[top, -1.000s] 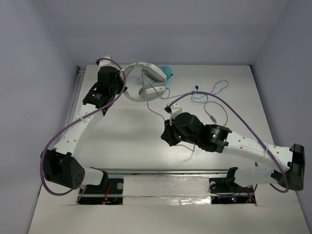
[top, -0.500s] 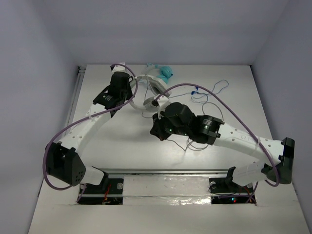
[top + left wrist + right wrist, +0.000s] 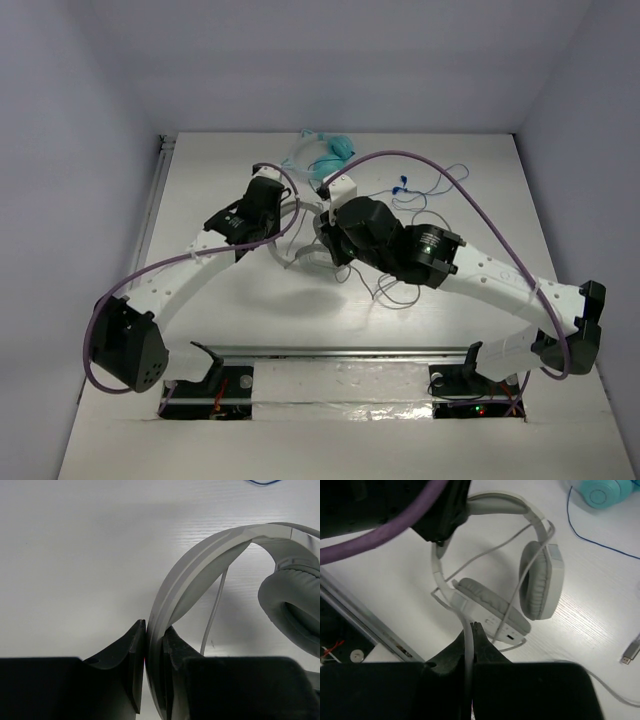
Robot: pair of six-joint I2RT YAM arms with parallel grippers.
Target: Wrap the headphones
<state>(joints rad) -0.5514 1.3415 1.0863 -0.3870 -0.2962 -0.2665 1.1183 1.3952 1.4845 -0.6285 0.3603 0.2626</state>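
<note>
The white headphones [image 3: 535, 580] hang above the table, held between both arms. My left gripper [image 3: 154, 645] is shut on the wide white headband [image 3: 200, 560]; a grey ear cup [image 3: 292, 610] shows at the right of the left wrist view. My right gripper [image 3: 471, 630] is shut on the thin pale cable [image 3: 467, 645], above the two ear cups. The cable [image 3: 520, 575] also crosses over the cups. In the top view the headphones [image 3: 300, 255] are mostly hidden between the left gripper [image 3: 275, 215] and the right gripper [image 3: 325, 240].
Teal cat-ear headphones [image 3: 330, 150] lie at the table's back middle, also in the right wrist view [image 3: 602, 490]. Blue-wired earbuds [image 3: 425, 185] lie at the back right. Loose pale cable [image 3: 390, 290] trails under the right arm, with a plug [image 3: 631, 651] on the table.
The left arm has moved toward the table's middle and nearer the front, the right arm toward the back. The headphones came away from the teal pair with the left gripper; the right gripper closed in beside them with the cable.
</note>
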